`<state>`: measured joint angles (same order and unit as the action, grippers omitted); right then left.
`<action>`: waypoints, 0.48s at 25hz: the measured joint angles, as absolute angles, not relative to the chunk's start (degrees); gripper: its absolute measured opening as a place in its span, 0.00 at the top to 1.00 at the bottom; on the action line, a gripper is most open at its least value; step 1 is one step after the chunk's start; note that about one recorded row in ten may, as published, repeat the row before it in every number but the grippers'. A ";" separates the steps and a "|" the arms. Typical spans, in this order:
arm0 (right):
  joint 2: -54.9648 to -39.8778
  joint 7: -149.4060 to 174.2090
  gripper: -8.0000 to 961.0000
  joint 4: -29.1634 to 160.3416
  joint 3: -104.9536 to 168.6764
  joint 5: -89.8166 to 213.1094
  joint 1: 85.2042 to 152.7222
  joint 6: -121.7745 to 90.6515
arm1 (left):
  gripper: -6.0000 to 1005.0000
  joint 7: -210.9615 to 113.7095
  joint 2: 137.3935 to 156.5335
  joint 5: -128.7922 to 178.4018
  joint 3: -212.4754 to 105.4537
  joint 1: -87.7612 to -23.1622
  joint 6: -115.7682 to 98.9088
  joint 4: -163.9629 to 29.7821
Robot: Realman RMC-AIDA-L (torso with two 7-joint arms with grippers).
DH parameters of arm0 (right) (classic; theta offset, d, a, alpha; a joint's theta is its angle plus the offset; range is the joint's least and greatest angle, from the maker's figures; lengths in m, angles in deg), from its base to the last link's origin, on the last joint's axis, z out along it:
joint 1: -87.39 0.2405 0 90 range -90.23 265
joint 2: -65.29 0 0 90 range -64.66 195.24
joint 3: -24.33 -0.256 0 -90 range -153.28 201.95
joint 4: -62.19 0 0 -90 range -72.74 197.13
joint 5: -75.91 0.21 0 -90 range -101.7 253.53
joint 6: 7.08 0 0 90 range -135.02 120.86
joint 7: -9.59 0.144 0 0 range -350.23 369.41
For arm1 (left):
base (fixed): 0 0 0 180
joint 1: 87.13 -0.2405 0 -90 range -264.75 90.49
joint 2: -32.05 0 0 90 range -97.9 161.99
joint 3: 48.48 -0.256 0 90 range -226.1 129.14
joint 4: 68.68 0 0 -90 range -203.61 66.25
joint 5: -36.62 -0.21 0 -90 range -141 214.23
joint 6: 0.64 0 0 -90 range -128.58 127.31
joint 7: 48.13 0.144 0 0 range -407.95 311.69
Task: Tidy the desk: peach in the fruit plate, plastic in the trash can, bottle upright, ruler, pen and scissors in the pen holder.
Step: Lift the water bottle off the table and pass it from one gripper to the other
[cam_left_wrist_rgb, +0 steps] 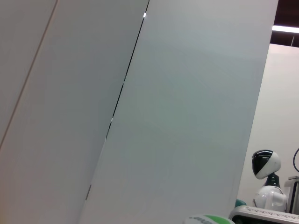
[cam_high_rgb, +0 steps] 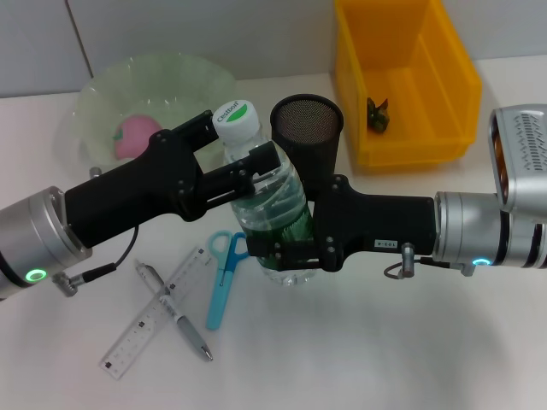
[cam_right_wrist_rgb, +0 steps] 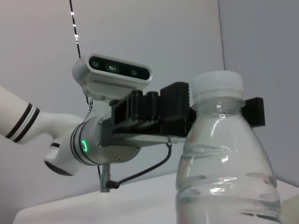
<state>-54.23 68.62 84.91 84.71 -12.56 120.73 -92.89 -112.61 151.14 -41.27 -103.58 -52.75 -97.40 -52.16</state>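
While both arms reach inward, left end effector (cam_high_rgb: 232, 154) & right end effector (cam_high_rgb: 286, 252) clamp upright bottle (cam_high_rgb: 272, 209).

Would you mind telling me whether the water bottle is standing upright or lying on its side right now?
Upright: the bottle stands with its white cap on top, the left gripper at its neck and the right gripper at its lower body.

bottle (cam_high_rgb: 275, 213): clear glossy plastic | pen holder (cam_high_rgb: 307, 128): black metal mesh | trash can (cam_high_rgb: 403, 77): smooth yellow plastic
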 joint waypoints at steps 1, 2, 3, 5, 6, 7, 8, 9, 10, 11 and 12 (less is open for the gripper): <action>-54.23 68.62 0.19 84.90 84.71 -12.56 120.74 -92.92 | 0.23 -112.61 151.14 -41.27 -103.58 -52.75 -97.40 -52.16; -54.23 68.61 0.19 84.90 84.71 -12.56 120.74 -92.97 | 0.23 -111.77 151.13 -41.25 -103.58 -52.28 -97.40 -53.18; -54.23 68.60 0.19 84.86 84.71 -12.56 120.75 -93.03 | 0.23 -111.59 151.13 -41.25 -103.58 -52.08 -97.40 -53.53; -54.23 68.59 0.19 84.83 84.71 -12.55 120.76 -93.05 | 0.23 -111.59 151.13 -41.25 -103.58 -52.08 -97.40 -53.53; -54.23 68.59 0.19 84.81 84.71 -12.54 120.77 -93.08 | 0.23 -111.59 151.13 -41.25 -103.58 -52.08 -97.40 -53.53; -54.23 68.59 0.19 84.80 84.72 -12.54 120.77 -93.11 | 0.23 -111.48 151.13 -41.25 -103.58 -51.99 -97.40 -53.74; -54.23 68.60 0.19 84.79 84.71 -12.55 120.78 -93.17 | 0.24 -111.41 151.13 -41.25 -103.35 -51.96 -97.41 -53.86; -54.23 68.60 0.19 84.79 84.71 -12.55 120.78 -93.17 | 0.26 -111.41 151.13 -41.25 -103.29 -51.98 -97.40 -53.86; -54.23 68.60 0.19 84.78 84.71 -12.56 120.78 -93.18 | 0.28 -111.41 151.13 -41.25 -103.29 -51.98 -97.40 -53.86; -54.23 68.60 0.19 84.78 84.72 -12.57 120.78 -93.18 | 0.30 -111.41 151.13 -41.25 -103.29 -51.98 -97.40 -53.86; -54.23 68.60 0.19 84.78 84.72 -12.57 120.78 -93.20 | 0.32 -111.41 151.13 -41.25 -103.24 -52.03 -97.40 -53.86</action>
